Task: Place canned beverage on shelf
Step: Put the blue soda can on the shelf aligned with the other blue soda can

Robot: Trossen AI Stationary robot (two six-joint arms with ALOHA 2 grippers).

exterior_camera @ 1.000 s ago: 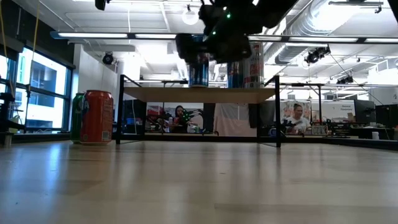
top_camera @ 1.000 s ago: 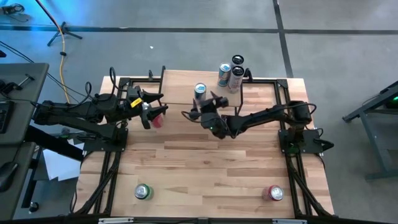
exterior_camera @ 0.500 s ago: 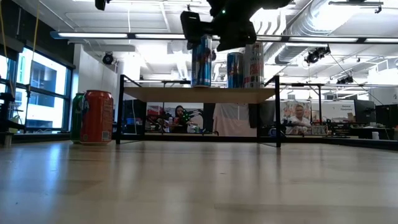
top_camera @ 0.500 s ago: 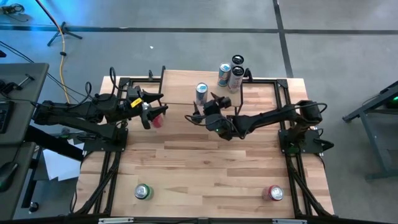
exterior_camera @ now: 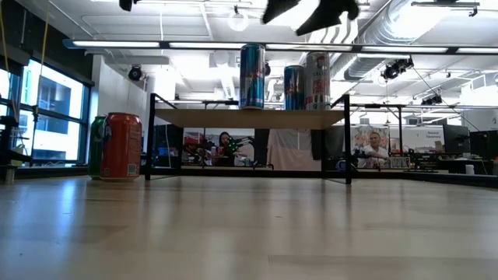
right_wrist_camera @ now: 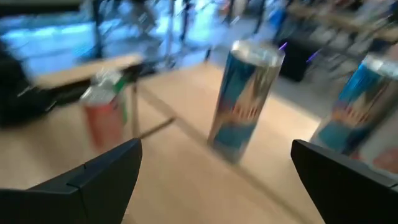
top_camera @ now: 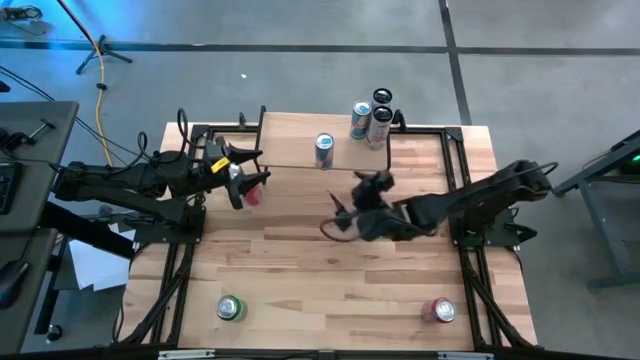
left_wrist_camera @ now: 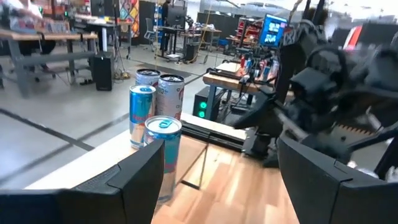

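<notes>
The blue can (top_camera: 323,150) stands upright and alone on the shelf (exterior_camera: 249,118), toward its left half. Two more cans (top_camera: 372,122) stand at about two o'clock from it, near the shelf's far right end. The right gripper (top_camera: 350,205) hangs over the tabletop (top_camera: 330,280) at five o'clock from the blue can, jaws wide and holding nothing. The left gripper (top_camera: 243,172) waits at nine o'clock, jaws partly open around a red can (top_camera: 254,190).

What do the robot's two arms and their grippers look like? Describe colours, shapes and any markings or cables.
Both arms are dark, slim and jointed, bolted to black frame rails at the table's sides. The left gripper carries a yellow marking near its wrist, and thin black cables loop behind that arm. The right gripper is all black with a bulky wrist block. Each gripper's fingers are broad, flat, matt dark wedges.
</notes>
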